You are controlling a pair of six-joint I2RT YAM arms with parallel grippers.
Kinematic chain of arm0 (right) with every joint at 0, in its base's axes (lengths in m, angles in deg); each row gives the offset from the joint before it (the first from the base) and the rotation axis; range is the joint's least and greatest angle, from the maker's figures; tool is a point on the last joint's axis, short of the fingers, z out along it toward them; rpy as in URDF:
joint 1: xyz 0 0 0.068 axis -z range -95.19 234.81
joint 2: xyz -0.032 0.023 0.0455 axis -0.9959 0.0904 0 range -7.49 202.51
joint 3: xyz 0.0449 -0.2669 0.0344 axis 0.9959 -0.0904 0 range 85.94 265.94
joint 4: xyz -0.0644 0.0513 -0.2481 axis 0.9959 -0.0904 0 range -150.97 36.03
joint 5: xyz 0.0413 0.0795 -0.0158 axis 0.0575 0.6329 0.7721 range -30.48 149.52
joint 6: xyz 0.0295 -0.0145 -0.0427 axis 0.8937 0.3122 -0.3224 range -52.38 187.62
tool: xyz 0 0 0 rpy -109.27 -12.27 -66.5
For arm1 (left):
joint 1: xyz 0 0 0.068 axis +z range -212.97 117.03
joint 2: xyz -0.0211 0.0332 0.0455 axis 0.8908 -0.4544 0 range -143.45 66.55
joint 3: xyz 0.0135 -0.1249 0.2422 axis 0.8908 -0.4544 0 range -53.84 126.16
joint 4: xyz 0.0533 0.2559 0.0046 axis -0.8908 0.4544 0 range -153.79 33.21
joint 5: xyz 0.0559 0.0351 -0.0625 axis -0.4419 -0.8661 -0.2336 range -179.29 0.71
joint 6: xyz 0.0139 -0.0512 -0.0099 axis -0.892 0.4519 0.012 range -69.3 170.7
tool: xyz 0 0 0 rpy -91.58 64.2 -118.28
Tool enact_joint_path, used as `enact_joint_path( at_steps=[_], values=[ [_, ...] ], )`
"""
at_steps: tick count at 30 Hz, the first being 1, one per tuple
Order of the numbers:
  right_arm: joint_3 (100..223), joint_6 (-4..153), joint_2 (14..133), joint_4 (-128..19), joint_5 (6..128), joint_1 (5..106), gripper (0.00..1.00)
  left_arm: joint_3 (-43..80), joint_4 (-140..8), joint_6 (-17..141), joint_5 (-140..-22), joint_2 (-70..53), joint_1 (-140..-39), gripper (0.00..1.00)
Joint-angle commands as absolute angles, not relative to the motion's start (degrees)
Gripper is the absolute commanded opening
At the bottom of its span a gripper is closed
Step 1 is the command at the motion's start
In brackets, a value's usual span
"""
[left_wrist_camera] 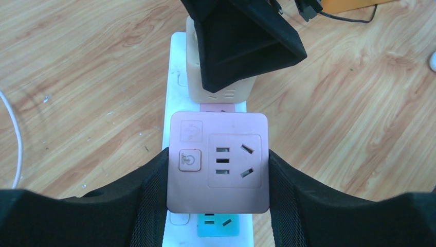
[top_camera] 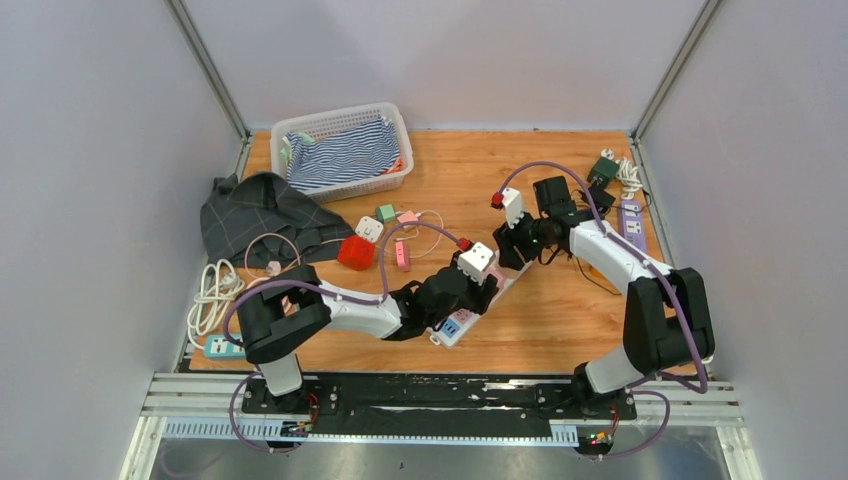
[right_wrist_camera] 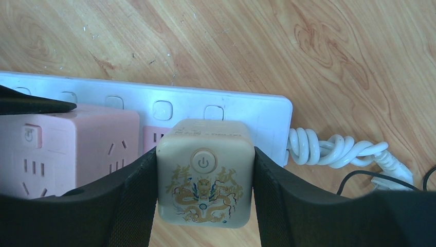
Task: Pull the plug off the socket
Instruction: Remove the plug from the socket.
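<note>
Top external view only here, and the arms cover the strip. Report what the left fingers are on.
Observer: The left fingers clamp a pink cube adapter by two opposite sides.
Operator: Now the right fingers.
Observer: The right fingers clamp a cream cube adapter with a gold dragon print and a power button.
Operator: Give me how the two cubes stand.
Observer: Side by side on the white power strip, the cream one nearer the end with the coiled cord.

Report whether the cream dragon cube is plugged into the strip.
Plugged in: the cream cube sits flush on the white strip, no gap showing, right gripper closed on its sides.
</note>
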State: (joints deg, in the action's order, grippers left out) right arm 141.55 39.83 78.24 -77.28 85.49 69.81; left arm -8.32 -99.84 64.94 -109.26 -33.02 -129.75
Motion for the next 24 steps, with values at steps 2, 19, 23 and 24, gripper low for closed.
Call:
enact_joint_path(
  at_steps=[2, 19, 23, 24],
  values=[
    [138.76, 37.88, 83.28, -81.74, 76.36, 69.90, 0.10, -8.78, -98.64, 65.34, -107.38, -28.18, -130.95, 0.00],
    [138.80, 37.65, 83.43, -81.92, 75.69, 69.77, 0.10, -8.39, -95.39, 69.76, -100.28, -27.08, -128.04, 0.00],
    [138.84, 37.60, 83.47, -81.96, 75.62, 69.74, 0.10, -8.53, -95.31, 67.69, -101.42, -26.37, -128.20, 0.00],
    [138.85, 37.59, 83.45, -81.96, 75.60, 69.73, 0.10, -8.50, -95.21, 65.97, -103.76, -26.42, -128.81, 0.00]
  ],
)
